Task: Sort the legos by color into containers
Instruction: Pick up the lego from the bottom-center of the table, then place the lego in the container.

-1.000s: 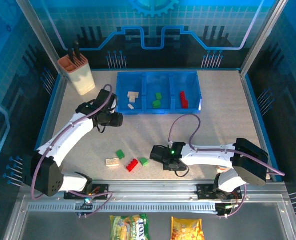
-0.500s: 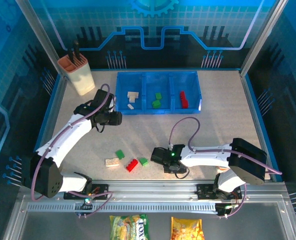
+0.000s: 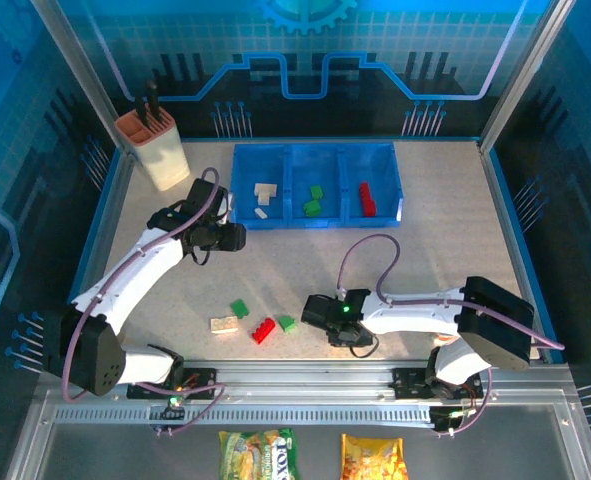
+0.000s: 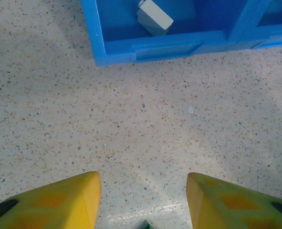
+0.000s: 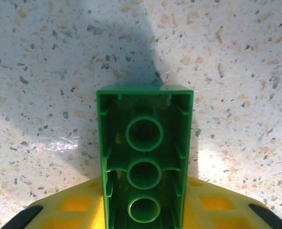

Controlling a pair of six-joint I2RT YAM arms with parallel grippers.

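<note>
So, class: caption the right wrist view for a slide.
Green plastic lego brick, hollow underside showing, between right gripper's yellow fingers over speckled tabletop.

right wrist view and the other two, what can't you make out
- Right wrist: the green lego shows its underside; its near end and the fingers run off the bottom edge.
- Left wrist: the top edge cuts a cream lego in the blue bin; a green scrap at the bottom edge is too cropped to identify.
- Top external: the black body of the right gripper covers where it meets the lego.
</note>
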